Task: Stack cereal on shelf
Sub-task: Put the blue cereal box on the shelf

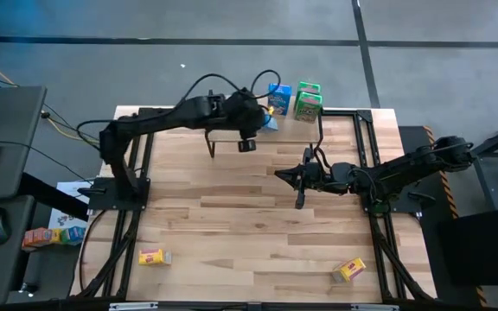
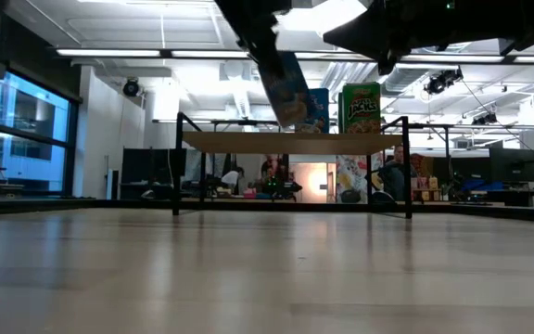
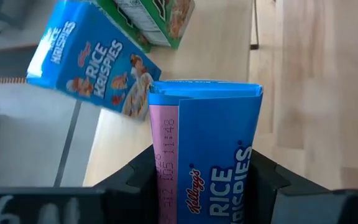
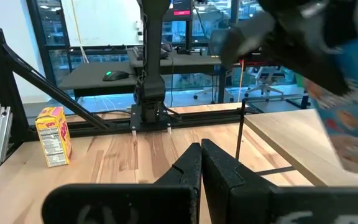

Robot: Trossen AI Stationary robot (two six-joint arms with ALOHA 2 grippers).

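The shelf [image 2: 290, 142] stands at the table's far side on thin black legs. On its top stand a blue cereal box [image 2: 319, 109] [image 3: 92, 62] and, to its right, two green ones [image 2: 361, 108] [image 1: 308, 101]. My left gripper [image 1: 262, 117] reaches over the shelf from the left, shut on a second blue cereal box [image 3: 207, 155] [image 2: 284, 83], which is just left of the standing blue one. My right gripper [image 1: 284, 174] [image 4: 201, 163] hovers shut and empty over the table's middle, in front of the shelf. My left gripper pinches the blue box between its two fingers [image 3: 269, 183], one on each of two opposite sides [image 3: 166, 180], with the box's folded end [image 3: 205, 91] reaching out past the fingertips. The fingers slant down from above. The box hangs tilted, just above the shelf top.
Two yellow cereal boxes lie on the table near its front edge, one at the left [image 1: 154, 257] and one at the right [image 1: 349, 269]; one of them [image 4: 53, 135] also shows in the right wrist view. Black frame rails run along both table sides. Bare planks lie between.
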